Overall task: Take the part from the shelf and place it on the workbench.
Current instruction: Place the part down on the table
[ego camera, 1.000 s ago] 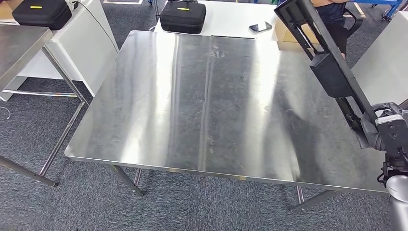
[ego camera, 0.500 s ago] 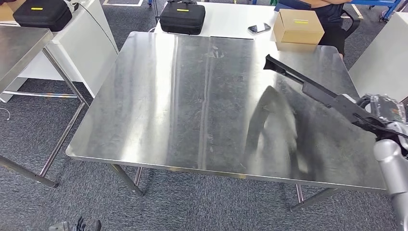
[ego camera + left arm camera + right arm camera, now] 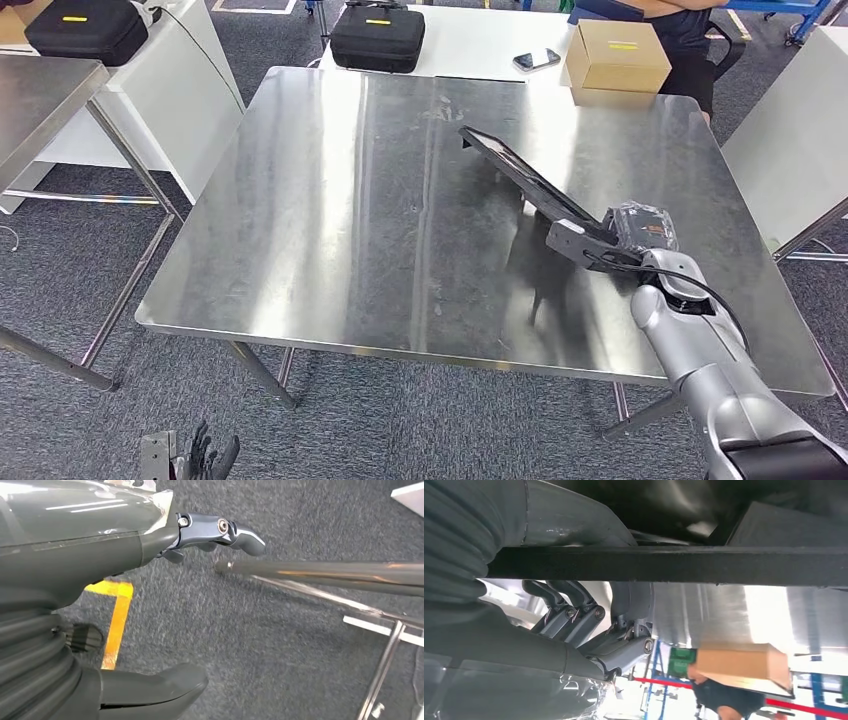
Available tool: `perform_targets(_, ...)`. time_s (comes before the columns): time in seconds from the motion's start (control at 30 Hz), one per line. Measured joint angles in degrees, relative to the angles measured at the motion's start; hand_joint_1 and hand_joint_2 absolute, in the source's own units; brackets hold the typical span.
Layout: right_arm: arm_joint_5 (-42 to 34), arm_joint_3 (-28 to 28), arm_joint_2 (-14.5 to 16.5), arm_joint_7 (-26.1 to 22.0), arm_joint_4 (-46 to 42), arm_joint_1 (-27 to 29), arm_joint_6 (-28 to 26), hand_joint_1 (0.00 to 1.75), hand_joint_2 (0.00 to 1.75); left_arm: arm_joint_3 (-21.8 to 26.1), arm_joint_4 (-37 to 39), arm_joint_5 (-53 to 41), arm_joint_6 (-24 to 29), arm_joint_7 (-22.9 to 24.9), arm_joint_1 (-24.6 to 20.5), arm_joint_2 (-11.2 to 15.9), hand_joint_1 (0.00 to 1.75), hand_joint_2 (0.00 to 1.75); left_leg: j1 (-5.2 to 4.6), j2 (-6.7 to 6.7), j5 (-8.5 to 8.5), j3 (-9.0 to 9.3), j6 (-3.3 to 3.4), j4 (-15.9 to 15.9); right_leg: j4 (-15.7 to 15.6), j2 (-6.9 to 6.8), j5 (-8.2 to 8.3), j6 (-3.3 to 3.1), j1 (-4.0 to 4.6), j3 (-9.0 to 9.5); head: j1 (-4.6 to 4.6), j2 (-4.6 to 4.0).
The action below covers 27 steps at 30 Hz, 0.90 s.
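The part (image 3: 530, 185) is a long, narrow, flat black bar of plastic or metal, with a thicker blocky section around its middle. It lies slantwise above the steel workbench (image 3: 330, 220), over its right half, the far end pointing toward the bench centre and close to the surface. The near end sits in the grip of the right hand (image 3: 625, 240). From the right wrist, the part (image 3: 664, 565) appears as a dark straight beam.

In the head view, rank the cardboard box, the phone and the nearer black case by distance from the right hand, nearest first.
From the right hand:
1. Cardboard box, straight beyond it, at the workbench's far edge.
2. Phone, just left of the box.
3. Black case, farther left on the white table.
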Motion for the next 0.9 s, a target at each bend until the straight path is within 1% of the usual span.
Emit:
perform_targets(0.1, 1.4, 0.8, 3.1, -0.3, 1.1, -0.1, 0.0, 0.44, 0.44, -1.5, 0.6, 0.2, 0.3, 0.1, -0.6, 0.4, 0.0, 1.75, 0.0, 0.18, -0.02, 0.11, -0.02, 0.0, 0.0, 0.21, 0.01, -0.01, 0.0, 0.02, -0.01, 0.0)
perform_targets(0.13, 1.8, 1.1, 4.2, -0.3, 1.5, -0.1, 0.0, 0.0, 0.0, -2.0, 0.8, 0.4, 0.6, 0.1, -0.9, 0.6, 0.0, 1.31, 0.0, 0.24, -0.02, 0.15, -0.02, 0.0, 0.0, 0.27, 0.02, -0.02, 0.0, 0.03, -0.02, 0.0)
perform_targets(0.23, 2.5, 2.0, 6.9, -0.2, 2.5, 0.3, 0.0, 0.0, 0.0, -3.2, 1.0, 0.9, 1.8, 0.3, -1.4, 0.8, 0.0, 0.0, 0.02, 0.28, -0.01, 0.21, -0.03, 0.0, 0.0, 0.32, 0.02, -0.02, 0.01, 0.04, -0.02, 0.0)
perform_targets(0.33, 3.2, 2.3, 8.6, 0.6, 3.0, 1.1, 0.1, 0.0, 0.0, -3.7, 1.2, 2.3, 2.5, 1.0, -1.5, 1.1, 0.0, 0.0, 0.05, 0.2, 0.0, 0.18, -0.04, 0.0, 0.0, 0.28, 0.02, -0.02, 0.02, 0.04, -0.03, 0.0)
perform_targets(0.43, 3.8, 2.1, 9.4, 1.6, 3.1, 1.8, 0.1, 0.0, 0.0, -4.0, 1.3, 3.6, 2.6, 1.4, -1.4, 1.3, 0.0, 0.0, 0.04, 0.09, 0.0, 0.11, -0.04, 0.0, 0.0, 0.22, 0.01, -0.02, 0.01, 0.03, -0.01, 0.0)
perform_targets(0.73, 6.7, -1.0, 8.9, 2.9, 0.7, 4.3, 1.2, 0.0, 0.0, -4.3, 1.3, 5.1, 2.0, 1.5, -1.0, 1.6, 0.0, 0.0, -0.04, 0.06, -0.01, 0.03, -0.03, 0.0, 0.0, 0.2, 0.01, -0.02, -0.03, -0.03, -0.02, 0.0)
perform_targets(0.9, 9.7, -2.5, 7.7, 3.5, -1.5, 5.7, 1.4, 0.0, 0.0, -4.3, 1.0, 5.6, 1.8, 1.5, -0.5, 1.5, 0.0, 0.0, -0.04, -0.01, -0.01, 0.05, -0.03, 0.0, 0.0, 0.12, 0.01, -0.02, -0.03, -0.02, -0.02, 0.0)
